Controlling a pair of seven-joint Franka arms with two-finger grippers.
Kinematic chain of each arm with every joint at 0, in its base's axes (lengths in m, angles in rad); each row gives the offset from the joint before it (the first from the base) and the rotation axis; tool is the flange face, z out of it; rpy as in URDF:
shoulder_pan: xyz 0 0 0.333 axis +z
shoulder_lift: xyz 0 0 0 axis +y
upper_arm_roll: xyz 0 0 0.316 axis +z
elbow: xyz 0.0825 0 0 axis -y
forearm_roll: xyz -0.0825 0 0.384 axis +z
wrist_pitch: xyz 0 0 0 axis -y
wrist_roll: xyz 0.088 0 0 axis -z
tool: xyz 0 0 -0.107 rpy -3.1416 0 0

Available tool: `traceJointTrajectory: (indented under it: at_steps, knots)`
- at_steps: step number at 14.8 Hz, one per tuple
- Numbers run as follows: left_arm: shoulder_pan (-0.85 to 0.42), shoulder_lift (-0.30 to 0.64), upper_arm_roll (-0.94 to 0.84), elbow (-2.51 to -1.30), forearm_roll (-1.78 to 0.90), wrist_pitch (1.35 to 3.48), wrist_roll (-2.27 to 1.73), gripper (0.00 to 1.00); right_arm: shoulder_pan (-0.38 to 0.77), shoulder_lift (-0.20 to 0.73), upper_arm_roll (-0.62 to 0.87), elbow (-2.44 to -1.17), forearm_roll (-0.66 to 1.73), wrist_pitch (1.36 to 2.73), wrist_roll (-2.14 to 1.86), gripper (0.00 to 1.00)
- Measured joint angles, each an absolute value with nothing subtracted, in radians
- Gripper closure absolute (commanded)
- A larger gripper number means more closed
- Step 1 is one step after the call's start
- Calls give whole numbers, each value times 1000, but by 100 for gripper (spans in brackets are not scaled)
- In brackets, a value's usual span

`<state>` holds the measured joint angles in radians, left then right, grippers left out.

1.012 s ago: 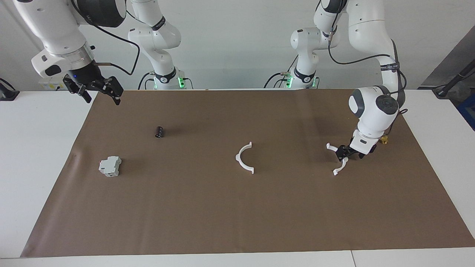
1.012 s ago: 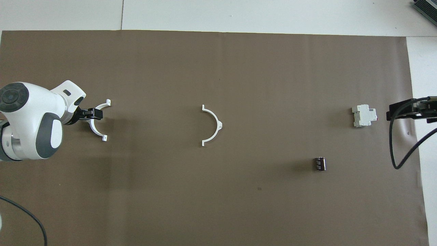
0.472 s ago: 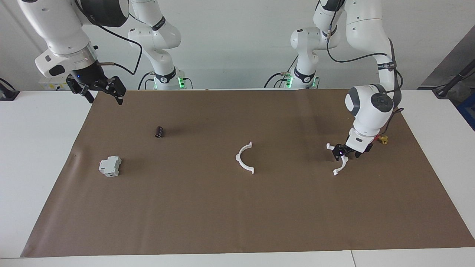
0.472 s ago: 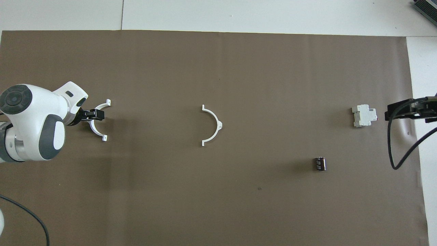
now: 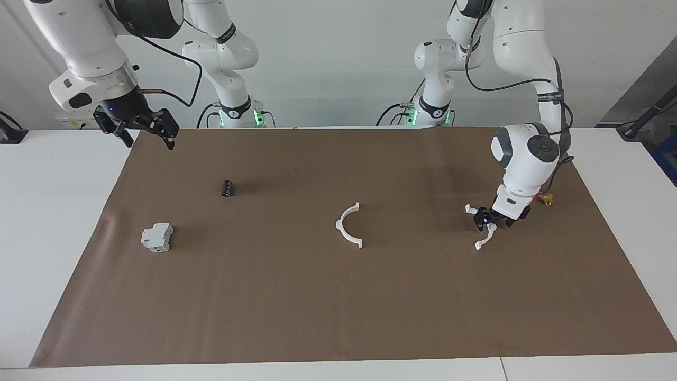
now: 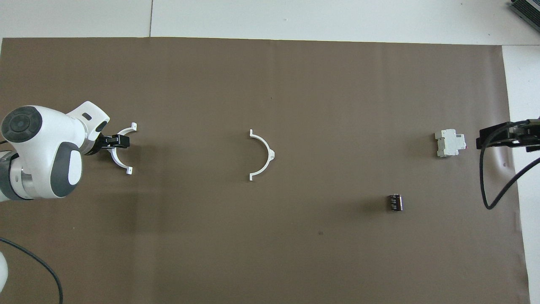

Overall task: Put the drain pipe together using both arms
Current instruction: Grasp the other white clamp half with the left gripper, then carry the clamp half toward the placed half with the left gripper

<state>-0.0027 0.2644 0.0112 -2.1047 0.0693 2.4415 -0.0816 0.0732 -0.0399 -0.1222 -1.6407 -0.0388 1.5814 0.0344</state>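
Note:
The drain pipe lies as two separate white half-rings on the brown mat. One half-ring rests in the middle of the mat. The other half-ring lies toward the left arm's end. My left gripper is down at the mat, shut on the middle of this half-ring's arc. The half-ring still rests on the mat. My right gripper is open and empty, held high over the mat's edge at the right arm's end.
A grey-white blocky box sits toward the right arm's end. A small dark cylinder lies nearer to the robots than the box. A small yellow piece lies beside the left wrist.
The left wrist has shifted slightly toward the mat's middle and its fingers have drawn in on the half-ring. The right gripper has not moved. Neither half-ring has moved.

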Motion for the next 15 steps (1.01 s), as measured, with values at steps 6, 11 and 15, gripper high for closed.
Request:
traceJointTrajectory:
  at_steps: [6, 11, 15]
  knots:
    - [-3, 264, 12, -2105, 69, 2443, -82, 63, 73, -40, -122, -1641, -39, 1581, 34, 0]
    - [-3, 261, 9, -2104, 69, 2446, -83, 95, 73, -40, -122, -1641, -39, 1581, 34, 0]
    - [-3, 261, 9, -2104, 69, 2445, -87, 96, 73, -40, -122, -1641, -39, 1581, 34, 0]
